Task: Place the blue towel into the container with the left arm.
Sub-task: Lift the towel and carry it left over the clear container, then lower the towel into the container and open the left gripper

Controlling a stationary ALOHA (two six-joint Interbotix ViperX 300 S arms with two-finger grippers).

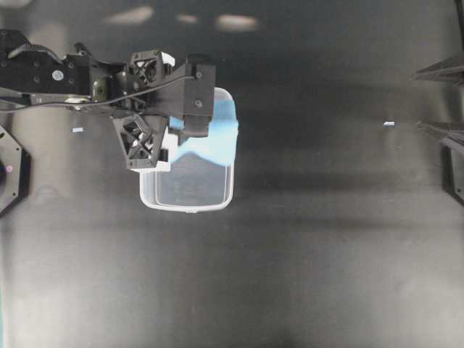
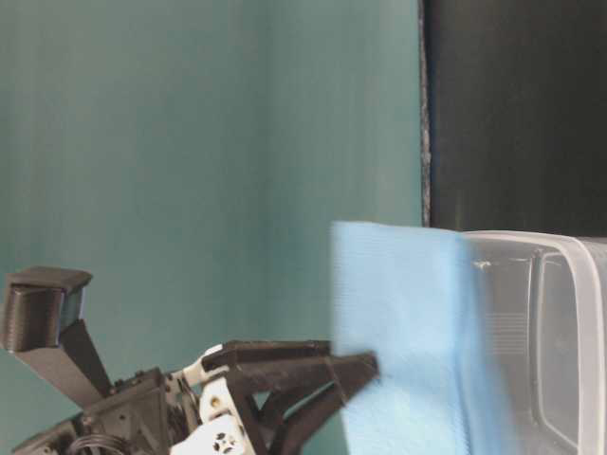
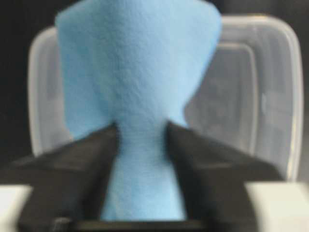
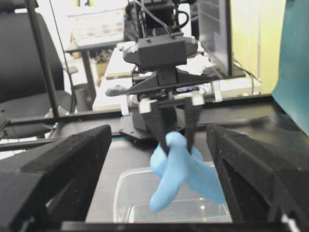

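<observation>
Light-blue microfibre towel (image 3: 137, 87): soft, light, drooping limp over the clear plastic rectangular container (image 1: 188, 185); left gripper (image 3: 141, 145) fingers are clamping its bunched middle, a secure hold.

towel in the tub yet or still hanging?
Still hanging. The blue towel dangles bunched from the left end effector, pinched between its fingers above the clear tub; its lower end has not settled inside.
</observation>
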